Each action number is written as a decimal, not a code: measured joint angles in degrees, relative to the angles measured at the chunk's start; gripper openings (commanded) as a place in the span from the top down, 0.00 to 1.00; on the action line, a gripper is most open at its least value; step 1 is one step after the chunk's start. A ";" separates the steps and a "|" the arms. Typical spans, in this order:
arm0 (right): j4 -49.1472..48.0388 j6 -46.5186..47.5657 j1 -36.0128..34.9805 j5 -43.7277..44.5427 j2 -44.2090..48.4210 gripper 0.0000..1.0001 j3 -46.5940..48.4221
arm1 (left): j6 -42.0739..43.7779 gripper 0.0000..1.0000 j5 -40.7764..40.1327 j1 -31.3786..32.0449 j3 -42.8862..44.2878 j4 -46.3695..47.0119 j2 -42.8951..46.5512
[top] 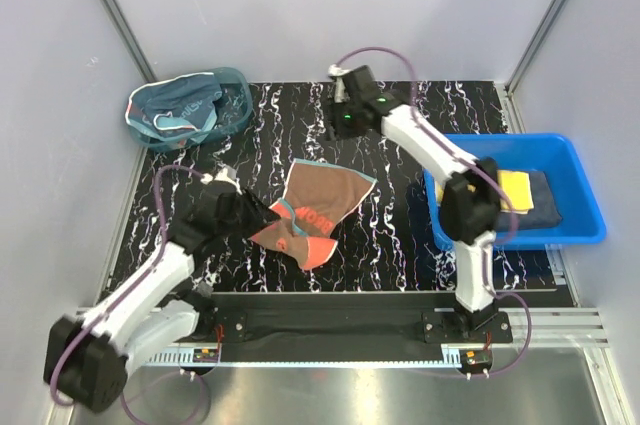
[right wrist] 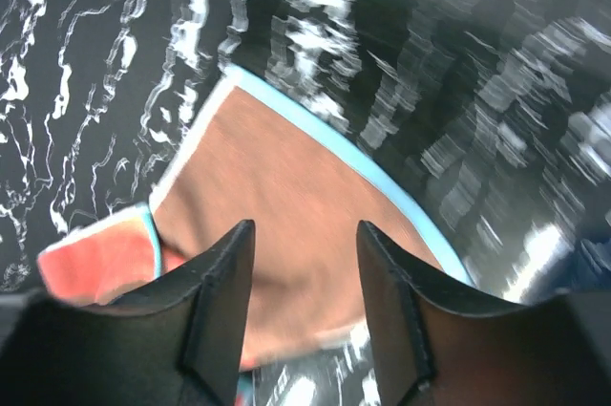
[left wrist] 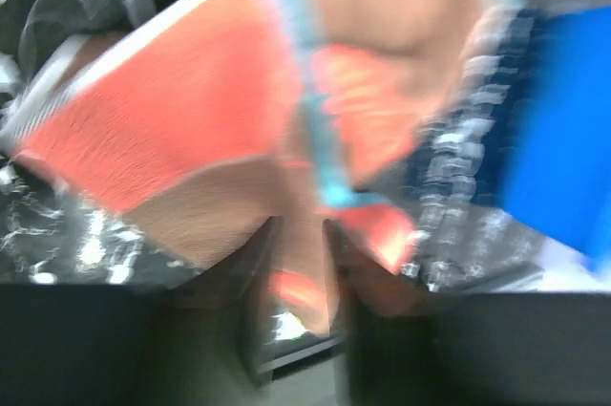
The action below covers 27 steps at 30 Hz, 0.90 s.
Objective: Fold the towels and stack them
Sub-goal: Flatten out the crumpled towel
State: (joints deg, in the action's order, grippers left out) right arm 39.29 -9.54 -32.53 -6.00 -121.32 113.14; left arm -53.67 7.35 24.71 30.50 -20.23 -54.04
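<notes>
- Top external view: orange-red towel [top: 318,203] lies crumpled mid-table.
- Left gripper [top: 266,213] is above its left part, opening, nothing between its fingers.
- Right gripper [right wrist: 305,234] hovers near its far corner, jaws apart, empty.

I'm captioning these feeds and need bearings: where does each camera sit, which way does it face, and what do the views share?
Top external: above and behind the arms, looking down on the table; both arms show, bases nearest.
Left wrist: on the left arm, looking along the left end effector at the towel; badly blurred.
Right wrist: on the right arm, looking down past the open right end effector at the towel's brown side.
Shared: all three show the towel.
</notes>
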 measured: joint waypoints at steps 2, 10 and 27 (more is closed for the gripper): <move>0.15 -1.75 1.95 1.18 6.69 0.48 -5.75 | 0.48 0.57 -2.12 0.17 1.79 0.00 4.68; -0.81 -6.40 7.26 2.36 16.44 0.54 -22.36 | 21.46 0.57 -13.22 -1.75 27.04 5.33 -16.13; -5.11 -15.04 8.90 3.72 7.45 0.61 -30.29 | 56.19 0.58 6.64 -8.33 69.46 -7.82 -69.18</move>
State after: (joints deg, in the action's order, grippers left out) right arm 34.17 -24.58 -23.64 -2.28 -113.86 82.85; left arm 2.52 14.00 16.38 99.96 -28.05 -123.22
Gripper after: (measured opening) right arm 0.393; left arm 0.424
